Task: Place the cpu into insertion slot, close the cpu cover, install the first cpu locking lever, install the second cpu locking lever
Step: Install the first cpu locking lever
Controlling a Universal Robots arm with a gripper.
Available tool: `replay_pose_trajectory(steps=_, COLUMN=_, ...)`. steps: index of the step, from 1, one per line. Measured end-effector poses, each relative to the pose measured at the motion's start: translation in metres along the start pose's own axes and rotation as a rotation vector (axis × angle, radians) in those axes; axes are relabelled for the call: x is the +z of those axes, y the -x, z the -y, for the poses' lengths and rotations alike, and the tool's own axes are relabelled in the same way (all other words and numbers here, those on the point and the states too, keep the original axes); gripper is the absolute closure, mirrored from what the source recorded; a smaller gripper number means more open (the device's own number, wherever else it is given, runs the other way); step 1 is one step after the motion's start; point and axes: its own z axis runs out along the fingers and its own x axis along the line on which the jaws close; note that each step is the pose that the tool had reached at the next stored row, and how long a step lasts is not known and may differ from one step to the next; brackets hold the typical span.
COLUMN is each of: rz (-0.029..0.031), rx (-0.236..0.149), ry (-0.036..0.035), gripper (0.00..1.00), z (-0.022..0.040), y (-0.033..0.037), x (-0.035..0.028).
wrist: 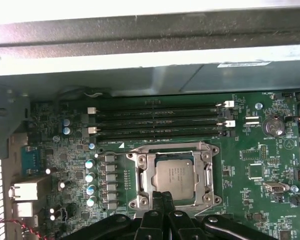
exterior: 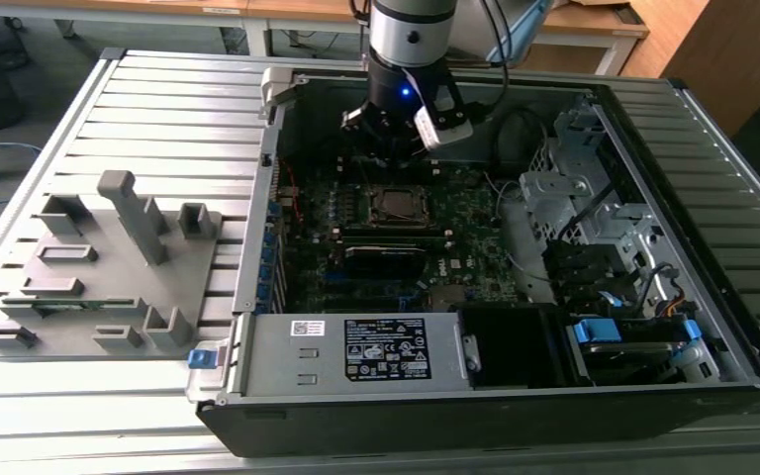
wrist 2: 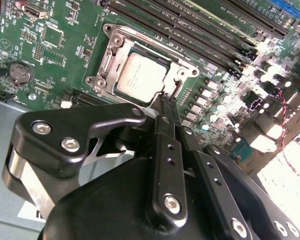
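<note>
The cpu (wrist 2: 140, 76) (wrist: 175, 176), grey metal top up, lies flat in the insertion slot (wrist: 135, 159) on the green board. The silver cpu cover (wrist: 149, 175) (wrist 2: 121, 49) lies down around it, and the chip shows through its window. My gripper (wrist 2: 167, 100) (wrist: 162, 196) is shut, its black fingertips pressed together just above the socket's edge. A thin metal lever end (wrist 2: 176, 86) stands right by the tips; contact cannot be told. In the exterior view the gripper (exterior: 383, 148) hangs inside the case just behind the socket (exterior: 394, 205).
Long black memory slots (wrist: 155, 122) run beside the socket. A labelled grey power supply box (exterior: 353, 351) sits at the case front, a drive cage (exterior: 592, 218) at the exterior view's right. A grey fixture tray (exterior: 103, 267) lies outside the case at its left.
</note>
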Motion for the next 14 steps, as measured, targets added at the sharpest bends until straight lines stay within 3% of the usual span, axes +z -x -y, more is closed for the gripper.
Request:
replay_pose_trajectory(steps=7, rz=0.0000, rx=0.000, ry=0.0000, gripper=0.89, z=0.0000, y=-0.0006, x=-0.0024)
replay_pose_trajectory(steps=14, rz=0.0030, rx=0.000, ry=0.0001, gripper=0.89, z=0.0010, y=-0.0146, x=-0.0021)
